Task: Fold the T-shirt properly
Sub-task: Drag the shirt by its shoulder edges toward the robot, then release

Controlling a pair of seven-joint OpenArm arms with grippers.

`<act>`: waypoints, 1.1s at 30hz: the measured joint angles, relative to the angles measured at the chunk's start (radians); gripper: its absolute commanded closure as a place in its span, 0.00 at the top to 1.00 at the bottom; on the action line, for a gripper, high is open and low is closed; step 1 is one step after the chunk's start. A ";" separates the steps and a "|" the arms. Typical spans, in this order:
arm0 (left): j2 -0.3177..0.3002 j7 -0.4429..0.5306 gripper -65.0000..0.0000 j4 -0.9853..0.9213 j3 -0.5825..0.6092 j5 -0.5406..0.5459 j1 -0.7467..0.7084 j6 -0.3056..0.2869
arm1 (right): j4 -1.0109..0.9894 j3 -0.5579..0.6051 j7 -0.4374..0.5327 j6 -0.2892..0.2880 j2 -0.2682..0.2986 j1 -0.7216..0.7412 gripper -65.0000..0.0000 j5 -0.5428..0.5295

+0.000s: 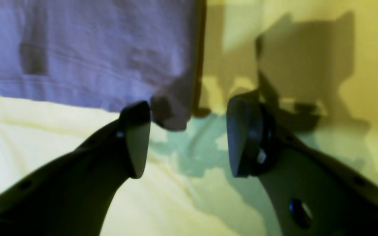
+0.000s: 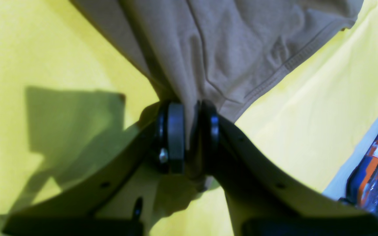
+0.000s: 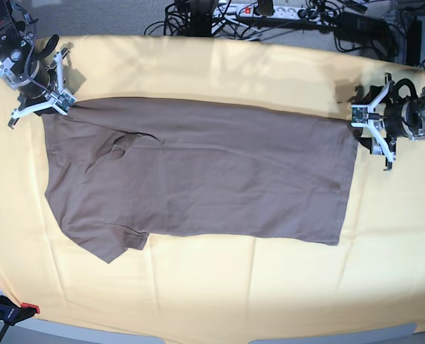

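Note:
The taupe-brown T-shirt lies flat and lengthwise on the yellow cloth, with a sleeve pointing to the front left. At the shirt's far left corner, my right gripper is pinching fabric. In the right wrist view its pads stand close together around a fold of the T-shirt. My left gripper is at the shirt's far right corner. Its jaws are wide apart in the left wrist view. The corner of the T-shirt lies loose just beyond the fingertips.
Cables and a power strip lie behind the table's back edge. A clamp with an orange tip sits at the front left corner. An orange and blue object shows past the cloth's edge in the right wrist view.

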State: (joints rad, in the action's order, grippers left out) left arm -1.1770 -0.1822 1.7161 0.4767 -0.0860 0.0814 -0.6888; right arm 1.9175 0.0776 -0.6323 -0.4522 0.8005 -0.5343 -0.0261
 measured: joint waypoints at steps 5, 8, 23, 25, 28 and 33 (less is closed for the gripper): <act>0.043 0.001 0.57 -0.037 -0.008 0.004 0.011 0.013 | 0.000 0.000 0.000 0.000 0.000 0.000 0.19 0.000; 0.064 0.007 0.57 -0.043 -0.011 0.010 0.013 0.052 | 0.000 0.000 0.000 0.000 0.000 0.000 0.19 0.000; 0.079 -0.016 0.29 -0.043 0.000 0.063 0.080 0.037 | 0.000 0.000 0.000 0.000 0.000 0.000 0.19 0.000; 0.080 -0.016 0.12 -0.042 0.000 0.063 0.080 0.035 | 0.000 0.000 0.000 0.000 0.000 0.000 0.19 0.000; 0.079 -0.016 0.01 -0.042 0.000 0.063 0.080 0.037 | 0.000 0.000 0.000 0.000 0.000 0.000 0.19 0.000; 0.079 -0.016 0.00 -0.042 0.000 0.063 0.080 0.037 | 0.000 0.000 0.000 0.000 0.000 0.000 0.08 0.000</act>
State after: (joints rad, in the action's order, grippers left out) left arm -1.0977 -0.1982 1.6737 0.4767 -0.0231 0.1612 -0.6521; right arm 1.9175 0.0776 -0.6323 -0.4522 0.8005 -0.5339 -0.0265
